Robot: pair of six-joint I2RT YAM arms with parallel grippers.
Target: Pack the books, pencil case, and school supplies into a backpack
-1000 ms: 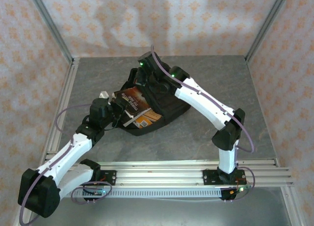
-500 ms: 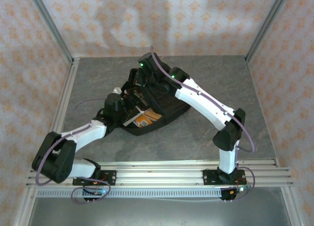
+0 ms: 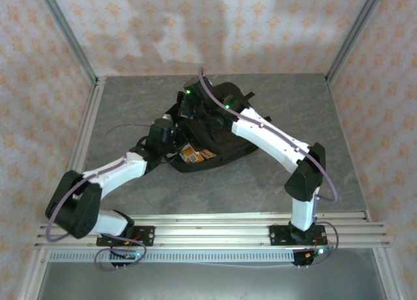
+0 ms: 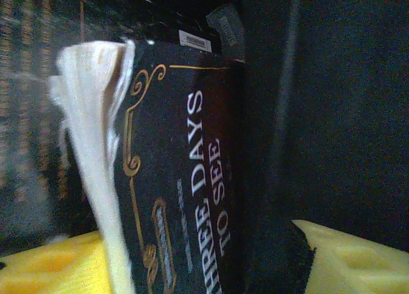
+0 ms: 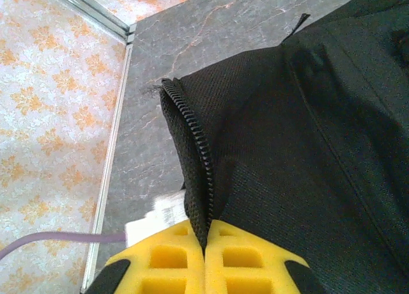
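Two arms meet at the backpack point(image 3: 231, 143), which lies slumped mid-table point(image 3: 260, 189), and I'd say packing the books is the step in hand. The right gripper point(image 5: 204, 259) is pinched tight on the backpack's edge at the zip point(image 5: 195, 153), holding the mouth up and open. The left gripper point(image 4: 201, 271) is at that mouth with the dark book point(image 4: 192, 179), its pale title reading Three Days to See, standing between its yellow pads point(image 4: 45, 271). The pads sit wide apart and the pages fan loose, so I take that claw for open, with the book free rather than clamped. Next, by my guess, the left arm must back straight out without dragging the book along while the right holds the opening lifted; a snag on the fabric could tip the book out. From above you get the layout, both wrists over the backpack and an orange cover point(image 3: 193, 155) peeping at the opening, but no lettering. The left wrist camera gives title and page edges up close, and the right wrist camera gives the zip running down between the closed pads
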